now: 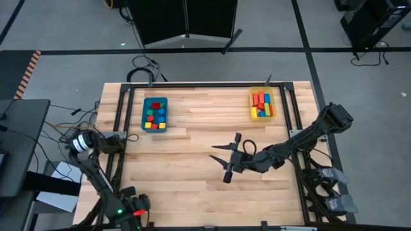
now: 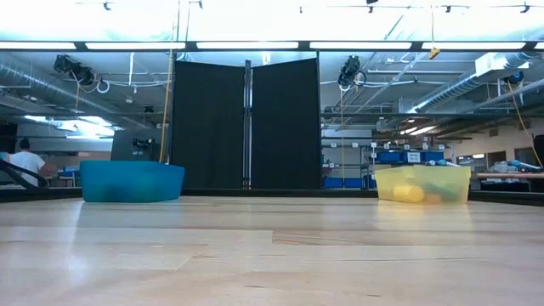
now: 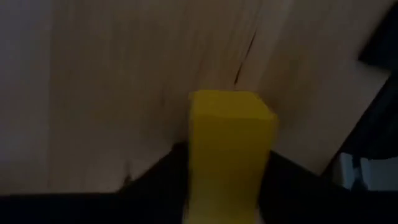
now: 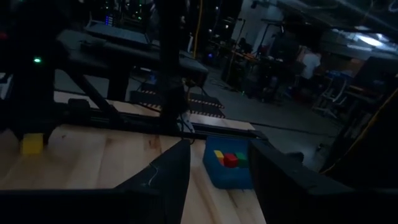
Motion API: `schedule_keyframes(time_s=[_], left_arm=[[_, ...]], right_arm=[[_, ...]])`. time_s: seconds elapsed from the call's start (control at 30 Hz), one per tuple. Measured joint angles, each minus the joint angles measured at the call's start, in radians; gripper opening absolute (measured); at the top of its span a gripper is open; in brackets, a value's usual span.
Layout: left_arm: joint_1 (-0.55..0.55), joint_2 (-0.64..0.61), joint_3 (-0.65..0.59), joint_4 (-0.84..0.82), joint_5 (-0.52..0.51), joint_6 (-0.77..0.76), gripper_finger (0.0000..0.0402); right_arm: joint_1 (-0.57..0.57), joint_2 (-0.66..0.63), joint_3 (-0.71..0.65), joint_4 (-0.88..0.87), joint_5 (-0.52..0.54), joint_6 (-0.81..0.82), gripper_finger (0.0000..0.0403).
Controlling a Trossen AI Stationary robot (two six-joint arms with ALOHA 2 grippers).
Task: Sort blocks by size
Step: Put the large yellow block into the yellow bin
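Blocks fill the blue bin [image 1: 154, 114] and the yellow bin [image 1: 262, 104]; the left gripper [image 3: 227, 186] clasps a yellow block [image 3: 230, 149] at the table's [image 1: 192, 167] left edge; the right gripper [image 1: 226, 160] hangs wide over mid-table

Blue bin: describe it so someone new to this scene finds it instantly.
On the wooden table, go to the far edge on the left arm's side, away from the right gripper hanging open mid-table. The blue bin sits there, an opaque rectangular tub of small coloured blocks. Its only neighbour of the kind, the yellow bin at the far right, is see-through.
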Motion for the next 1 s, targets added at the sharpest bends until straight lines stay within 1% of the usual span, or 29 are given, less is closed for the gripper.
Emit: schedule_keyframes(time_s=[0.03,0.07,0.2,0.3,0.33,0.4,0.47,0.5,0.53,0.63,0.7,0.77,0.87,0.9,0.97,1.0], left_arm=[[0.010,0.000,0.000,0.002,0.003,0.004,0.0139],[0.021,0.000,0.000,0.004,0.005,0.012,0.0127],[0.086,0.001,0.000,-0.001,0.002,0.076,0.0130],[0.171,0.003,0.013,-0.008,-0.058,0.172,0.0130],[0.206,0.005,0.023,-0.010,-0.099,0.222,0.0130],[0.288,0.008,0.047,0.007,-0.261,0.343,0.0130],[0.383,0.011,0.070,0.023,-0.389,0.464,0.0130],[0.429,0.011,0.079,0.024,-0.434,0.536,0.0130],[0.476,0.010,0.090,0.052,-0.447,0.614,0.0130],[0.639,0.009,0.107,0.237,-0.451,0.869,0.0130],[0.758,0.011,0.107,0.420,-0.459,1.030,0.0130],[0.864,0.015,0.107,0.600,-0.449,1.150,0.0129],[1.009,0.029,0.108,0.856,-0.345,1.241,0.0130],[1.056,0.031,0.107,0.918,-0.305,1.245,0.0130],[1.143,0.063,0.118,1.092,-0.226,1.244,0.0130],[1.180,0.077,0.122,1.148,-0.182,1.239,0.0130]], right_arm=[[0.006,0.000,0.000,0.005,0.001,-0.014,0.0170],[0.013,0.000,0.000,0.013,0.009,-0.027,0.0170],[0.042,0.000,0.000,0.050,0.072,-0.109,0.0170],[0.071,-0.004,0.000,0.088,0.115,-0.179,0.0170],[0.083,-0.008,0.000,0.103,0.127,-0.201,0.0170],[0.109,-0.021,0.000,0.114,0.153,-0.244,0.0170],[0.133,-0.036,0.000,0.118,0.175,-0.270,0.0169],[0.146,-0.045,0.000,0.118,0.184,-0.277,0.0169],[0.159,-0.053,0.000,0.118,0.194,-0.286,0.0169],[0.190,-0.074,0.000,0.122,0.209,-0.314,0.0169],[0.214,-0.085,0.000,0.121,0.235,-0.327,0.0169],[0.232,-0.096,0.000,0.122,0.267,-0.336,0.0169],[0.270,-0.109,0.000,0.124,0.312,-0.356,0.0169],[0.282,-0.112,0.000,0.125,0.321,-0.362,0.0169],[0.305,-0.115,0.000,0.132,0.339,-0.377,0.0169],[0.312,-0.115,0.000,0.142,0.345,-0.387,0.0168]])
